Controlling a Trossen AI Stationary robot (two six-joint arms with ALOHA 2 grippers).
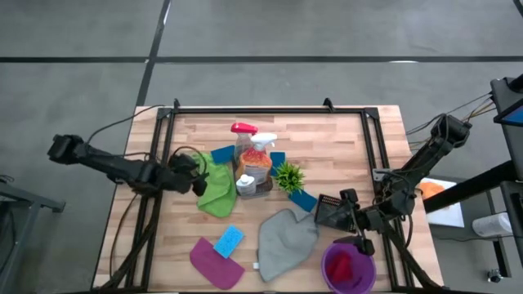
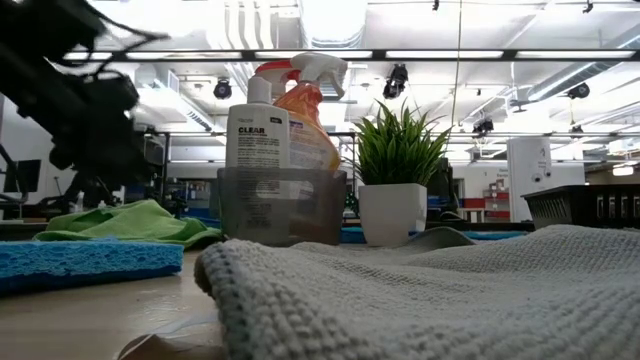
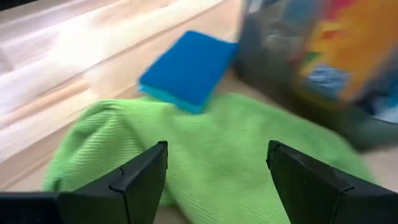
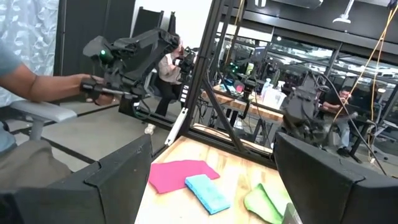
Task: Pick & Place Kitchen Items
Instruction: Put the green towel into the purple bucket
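A crumpled green cloth (image 1: 216, 189), ribbed in texture and bright lime in colour, is seen lying left of the table's (image 1: 343, 135) centre, just beside a dark translucent bin (image 1: 255, 181). In that bin are stood a clear spray bottle (image 1: 243, 140) with a red trigger and an orange spray bottle (image 1: 258, 160) with a white trigger. The left gripper (image 1: 198, 175) is held low over the green cloth's left edge, its jaws spread wide with nothing between them; a blue sponge (image 3: 188, 69) is visible just beyond the cloth, touching its far edge. A grey cloth (image 1: 284, 242) with a coarse weave is spread at the front centre, and a magenta cloth (image 1: 216, 262) lies to its left with a lighter blue sponge (image 1: 229, 240) resting on its upper corner. The right gripper (image 1: 320, 215) is positioned to the right of the grey cloth, jaws wide and empty. A purple bowl (image 1: 331, 274) is seen at the front right.
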